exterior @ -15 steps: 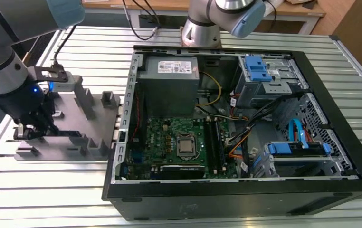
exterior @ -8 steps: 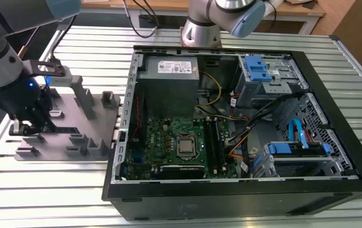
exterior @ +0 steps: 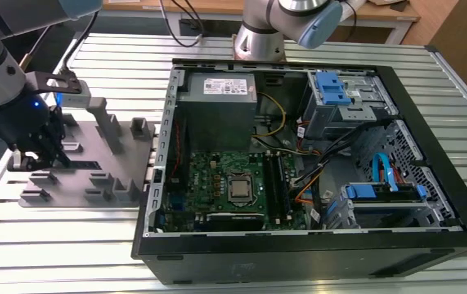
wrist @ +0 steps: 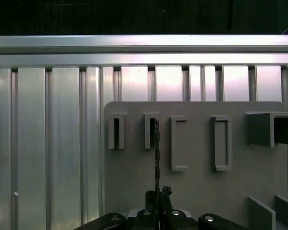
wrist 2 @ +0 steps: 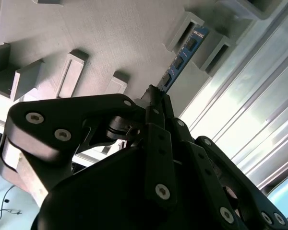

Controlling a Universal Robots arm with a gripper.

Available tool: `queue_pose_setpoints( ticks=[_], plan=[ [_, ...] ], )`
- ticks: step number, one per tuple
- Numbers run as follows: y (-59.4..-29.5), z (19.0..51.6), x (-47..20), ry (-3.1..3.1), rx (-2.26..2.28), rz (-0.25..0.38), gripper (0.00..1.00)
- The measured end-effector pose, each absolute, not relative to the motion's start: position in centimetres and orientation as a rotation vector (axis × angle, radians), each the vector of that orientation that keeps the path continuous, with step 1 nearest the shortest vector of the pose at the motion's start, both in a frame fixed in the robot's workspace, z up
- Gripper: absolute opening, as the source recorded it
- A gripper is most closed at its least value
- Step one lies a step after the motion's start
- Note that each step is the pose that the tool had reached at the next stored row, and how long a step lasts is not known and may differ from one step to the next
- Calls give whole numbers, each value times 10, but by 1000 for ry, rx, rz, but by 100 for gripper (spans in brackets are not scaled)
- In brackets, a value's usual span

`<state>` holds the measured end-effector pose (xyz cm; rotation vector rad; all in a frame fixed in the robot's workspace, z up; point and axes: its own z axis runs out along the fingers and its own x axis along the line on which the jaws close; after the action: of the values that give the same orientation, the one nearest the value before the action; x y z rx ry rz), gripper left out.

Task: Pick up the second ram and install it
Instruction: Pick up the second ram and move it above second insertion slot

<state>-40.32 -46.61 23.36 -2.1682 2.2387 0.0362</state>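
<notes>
Ribbed silver metal forms the desk [exterior: 54,245], which carries a matte grey plastic fixture block [exterior: 94,184] toward its edge at the exterior view's left. Beside it lies an open black computer case [exterior: 155,245] holding a green motherboard [exterior: 217,177], cables [exterior: 331,153] and blue brackets [exterior: 331,89]. The second ram [wrist 2: 182,57], a thin blue-faced stick with black chips, is held on edge above the fixture, with the black pincer [wrist 2: 156,93] clamped on its end.
</notes>
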Motion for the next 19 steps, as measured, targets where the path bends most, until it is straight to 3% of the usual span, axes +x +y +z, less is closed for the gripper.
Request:
queue_pose_setpoints(
  ticks=[19],
  plan=[
    [-466, 250, -403, 2238, -2168, 37, 14]
  ],
)
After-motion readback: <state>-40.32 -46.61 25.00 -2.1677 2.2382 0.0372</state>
